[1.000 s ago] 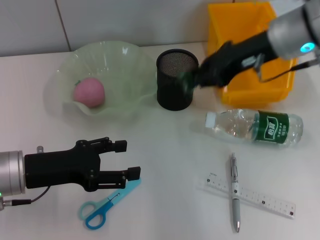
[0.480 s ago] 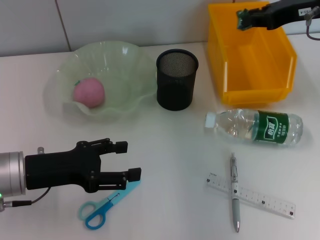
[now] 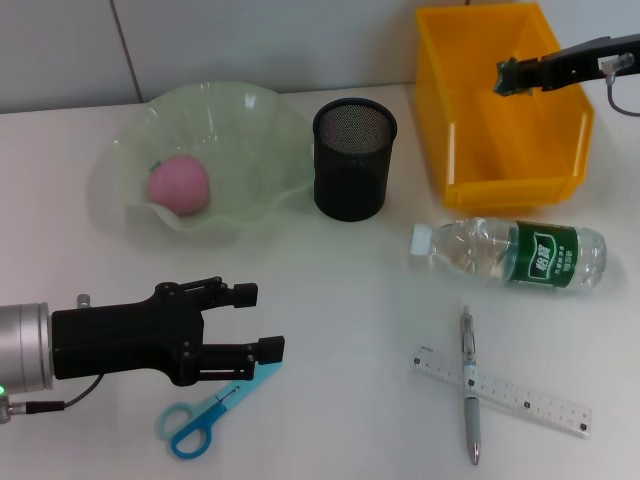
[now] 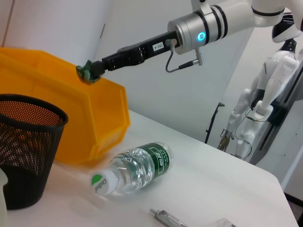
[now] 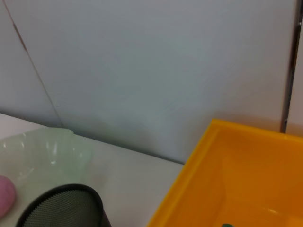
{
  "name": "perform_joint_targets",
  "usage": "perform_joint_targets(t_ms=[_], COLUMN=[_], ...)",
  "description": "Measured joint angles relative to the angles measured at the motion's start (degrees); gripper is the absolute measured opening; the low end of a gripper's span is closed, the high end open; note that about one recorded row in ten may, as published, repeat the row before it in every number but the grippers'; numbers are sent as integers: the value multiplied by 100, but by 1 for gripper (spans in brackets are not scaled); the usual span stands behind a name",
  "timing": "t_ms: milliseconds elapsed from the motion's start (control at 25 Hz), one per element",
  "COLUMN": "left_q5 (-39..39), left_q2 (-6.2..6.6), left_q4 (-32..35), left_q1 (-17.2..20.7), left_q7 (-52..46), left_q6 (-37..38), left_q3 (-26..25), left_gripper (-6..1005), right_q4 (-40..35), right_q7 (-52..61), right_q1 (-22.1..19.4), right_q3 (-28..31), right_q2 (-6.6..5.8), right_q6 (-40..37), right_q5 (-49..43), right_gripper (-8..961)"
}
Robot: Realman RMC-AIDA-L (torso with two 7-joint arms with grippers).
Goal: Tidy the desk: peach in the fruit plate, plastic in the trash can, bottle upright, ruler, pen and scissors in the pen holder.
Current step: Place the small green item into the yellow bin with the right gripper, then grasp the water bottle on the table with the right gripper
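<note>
Here the right end effector hung over the yellow trash can, pinched shut on a small green scrap of plastic. To do the drop well, judged from this: keep the tip inside the bin's rim, lower a bit toward the middle, then part the fingers fully so the scrap falls in rather than clinging or landing on the edge. In the head view the scrap sat at the tip itself, over the bin's interior, the bin floor directly below; the left wrist view showed it near the rim's top edge, so clearance looked slim. The left end effector hovered low over the counter at about 7 o'clock, fingers apart, with the scissors just under it. The peach lay in the fruit plate; the bottle was on its side at 4 o'clock of the pen holder; pen crossed the ruler at 5 o'clock.
</note>
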Motion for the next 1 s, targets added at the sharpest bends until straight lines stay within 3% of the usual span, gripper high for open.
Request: perform_joint_targets(t_ms=[680, 880, 1000], left_q5=[-10, -10, -12], left_q2=[-17, -18, -18], left_q4=[0, 0, 0], left_q1=[17, 10, 21], left_q7=[18, 28, 31], left_q6=[0, 0, 0], left_q3=[0, 0, 0], left_gripper=[865, 865, 865], right_q4=[31, -206, -363], right_q7=[24, -3, -10], right_q1=[19, -174, -328], right_q3=[-35, 1, 12], right_q2=[74, 100, 32], right_q6=[327, 299, 190], right_q5=[-13, 542, 957], right_gripper=[582, 709, 710])
